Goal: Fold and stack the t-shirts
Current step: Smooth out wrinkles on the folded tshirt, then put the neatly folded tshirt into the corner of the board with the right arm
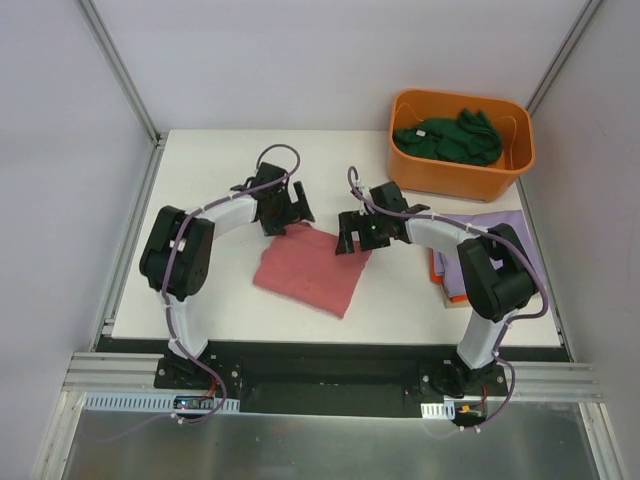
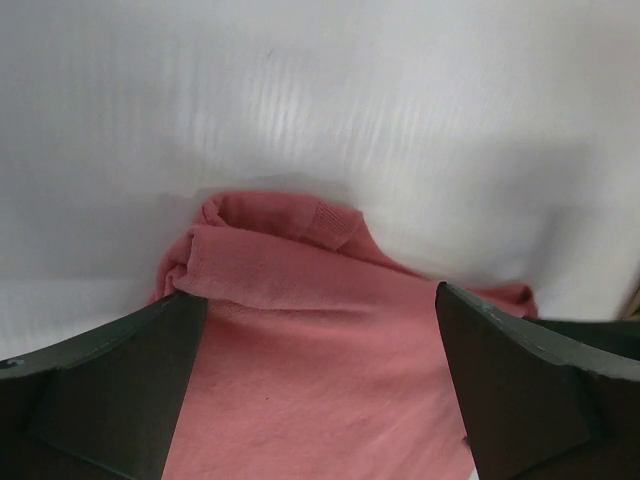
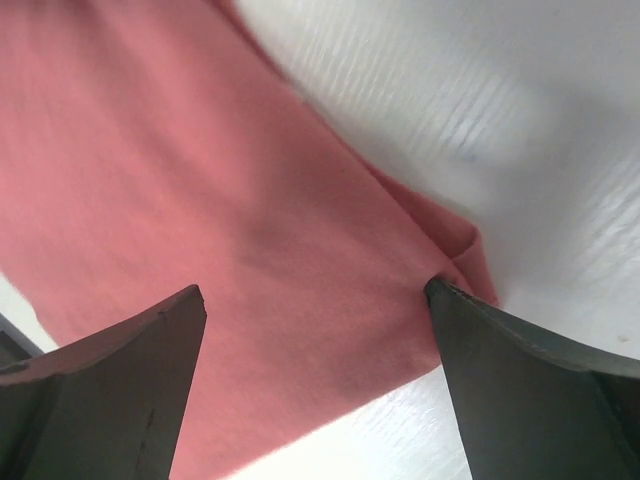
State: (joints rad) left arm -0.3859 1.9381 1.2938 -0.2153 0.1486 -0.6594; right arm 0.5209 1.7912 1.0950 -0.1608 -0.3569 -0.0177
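The dusty red-pink t-shirt lies folded in a rough square mid-table. My left gripper is open just above its far left corner; the left wrist view shows the shirt's rolled edge between the spread fingers. My right gripper is open over its far right corner; the right wrist view shows flat pink cloth under the spread fingers. A lavender-purple t-shirt lies on an orange one at the right. A dark green t-shirt sits in the tub.
The rigid orange plastic tub stands at the back right of the white table. The folded stack lies under my right arm near the table's right edge. Grey walls and a metal frame enclose the table.
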